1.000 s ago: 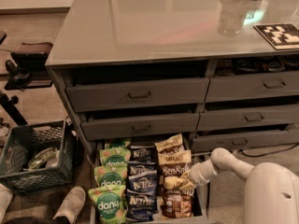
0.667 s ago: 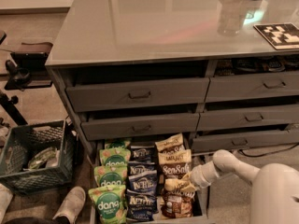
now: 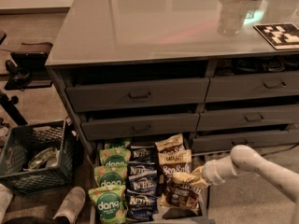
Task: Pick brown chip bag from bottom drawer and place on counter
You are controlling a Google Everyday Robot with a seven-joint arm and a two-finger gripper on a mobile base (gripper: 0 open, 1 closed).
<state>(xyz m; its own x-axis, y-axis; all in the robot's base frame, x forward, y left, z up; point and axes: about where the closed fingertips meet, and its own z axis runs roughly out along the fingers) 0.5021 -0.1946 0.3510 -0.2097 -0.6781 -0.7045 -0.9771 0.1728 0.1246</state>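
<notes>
Packed into the bottom drawer (image 3: pixel 204 204), a shallow grey tray: three columns of crinkly snack bags. Four green "dang" bags (image 3: pixel 111 177), about four dark blue Kettle bags (image 3: pixel 141 185), at least three brown. Gripper (image 3: pixel 195 177) low over the right column, touching the tan top of the frontmost brown chip bag (image 3: pixel 180 196); clamped shut on it. Above, the glossy grey counter (image 3: pixel 154 27). At left, a lattice plastic crate (image 3: pixel 18 176).

counter (image 3: pixel 154 27): glossy, smooth | brown chip bag (image 3: pixel 180 195): crinkly | hand (image 3: pixel 192 178) at bag: matt
</notes>
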